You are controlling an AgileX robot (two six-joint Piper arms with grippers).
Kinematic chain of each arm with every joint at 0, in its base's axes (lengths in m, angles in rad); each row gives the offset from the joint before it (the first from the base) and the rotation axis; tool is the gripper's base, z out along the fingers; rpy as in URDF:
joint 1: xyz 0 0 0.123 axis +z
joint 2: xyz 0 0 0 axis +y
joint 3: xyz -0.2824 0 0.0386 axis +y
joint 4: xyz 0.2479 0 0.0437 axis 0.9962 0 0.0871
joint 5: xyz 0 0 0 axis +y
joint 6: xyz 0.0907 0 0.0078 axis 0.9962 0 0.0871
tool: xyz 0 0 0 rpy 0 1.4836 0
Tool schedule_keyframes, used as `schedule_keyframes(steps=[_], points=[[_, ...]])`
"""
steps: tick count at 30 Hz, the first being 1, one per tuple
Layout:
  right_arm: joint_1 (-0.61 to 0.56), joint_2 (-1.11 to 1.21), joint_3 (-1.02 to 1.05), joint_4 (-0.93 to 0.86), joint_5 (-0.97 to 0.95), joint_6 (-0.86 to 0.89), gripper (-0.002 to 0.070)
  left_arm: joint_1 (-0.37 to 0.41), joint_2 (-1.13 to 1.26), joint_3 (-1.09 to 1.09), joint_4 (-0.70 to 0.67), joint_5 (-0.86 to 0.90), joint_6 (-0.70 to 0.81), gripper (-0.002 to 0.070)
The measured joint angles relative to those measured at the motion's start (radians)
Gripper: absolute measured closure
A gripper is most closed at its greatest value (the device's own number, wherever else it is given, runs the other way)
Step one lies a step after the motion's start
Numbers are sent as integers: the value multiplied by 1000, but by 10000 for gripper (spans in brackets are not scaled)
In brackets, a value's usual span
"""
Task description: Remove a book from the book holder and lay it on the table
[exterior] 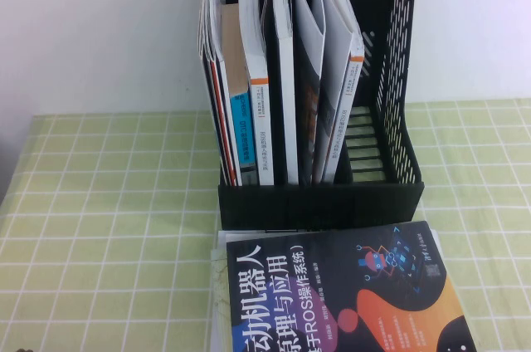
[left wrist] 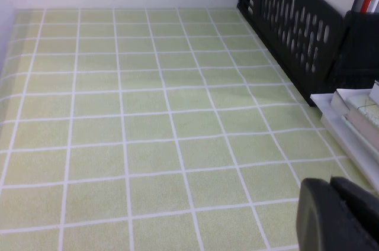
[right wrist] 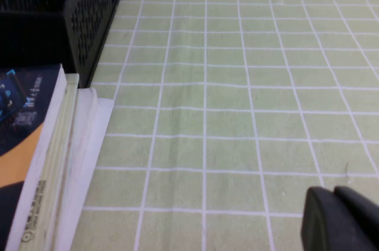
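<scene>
A black perforated book holder [exterior: 390,78] stands at the table's back centre with several books [exterior: 259,86] upright in it. A dark book [exterior: 340,294] with orange shapes and white Chinese title lies flat on a white stack in front of the holder. It also shows in the right wrist view [right wrist: 23,138]. My left gripper [left wrist: 331,187] is shut and empty, low over the green cloth to the left of the holder [left wrist: 296,20]. My right gripper [right wrist: 334,195] is shut and empty over the cloth to the right of the stack. Neither arm shows in the high view.
A green checked tablecloth [exterior: 99,202] covers the table, with a white wall behind. The white stack under the flat book [left wrist: 349,121] juts out at the holder's front. Open cloth [right wrist: 249,103] lies on both sides of the holder.
</scene>
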Motion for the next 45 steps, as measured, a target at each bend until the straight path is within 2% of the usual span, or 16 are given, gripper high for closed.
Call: schedule_keyframes(steps=[23,29,38,45], points=[[0,0,0,-6,0,-1,678,0,0,0,0,-4,0,678],[0,0,5,-27,-33,-3,678,0,0,4,0,-54,2,678],[0,0,7,-29,-331,-3,678,0,0,4,-75,-241,-47,678],[0,0,7,-11,-713,113,678,0,0,6,-331,-428,-281,678]])
